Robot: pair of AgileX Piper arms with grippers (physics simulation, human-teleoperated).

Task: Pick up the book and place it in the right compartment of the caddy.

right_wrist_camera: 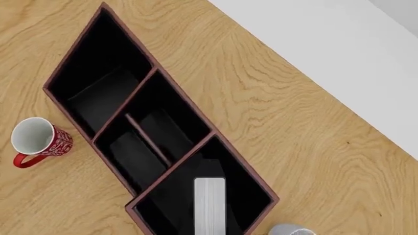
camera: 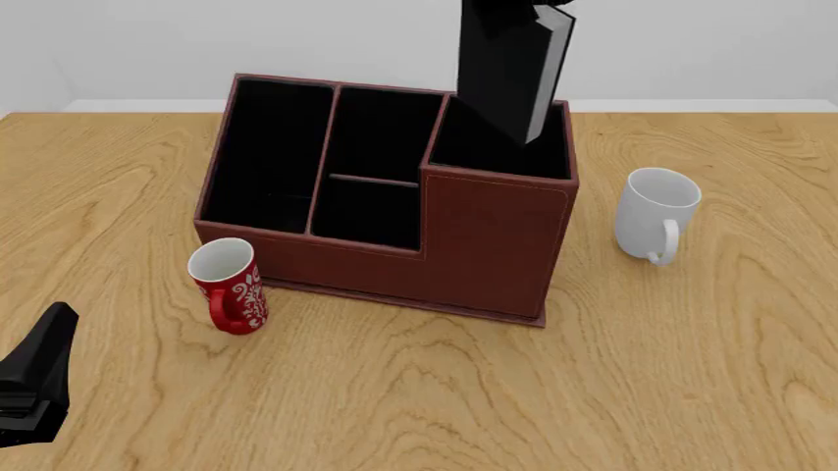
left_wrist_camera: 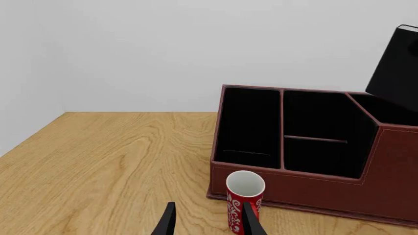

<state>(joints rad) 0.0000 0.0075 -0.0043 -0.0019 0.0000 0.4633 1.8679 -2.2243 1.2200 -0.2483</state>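
The black book (camera: 508, 69) hangs tilted in the air, page edges to the right, its lower corner at the rim of the right compartment (camera: 478, 149) of the reddish-brown caddy (camera: 485, 235). At the front view's top edge my right gripper (camera: 501, 10) is shut on the book's upper end. The right wrist view looks straight down the book's grey page edge (right_wrist_camera: 210, 205) into that compartment (right_wrist_camera: 173, 203). In the left wrist view the book (left_wrist_camera: 397, 68) slants over the caddy (left_wrist_camera: 392, 166). My left gripper (left_wrist_camera: 209, 223) stands open, low at the table's front left (camera: 33, 388).
A red patterned mug (camera: 230, 285) stands against the caddy's front left, just ahead of my left gripper's fingers (left_wrist_camera: 251, 223). A white mug (camera: 654, 211) stands to the right of the caddy. The long narrow left section (camera: 262, 147) and the middle sections are open-topped.
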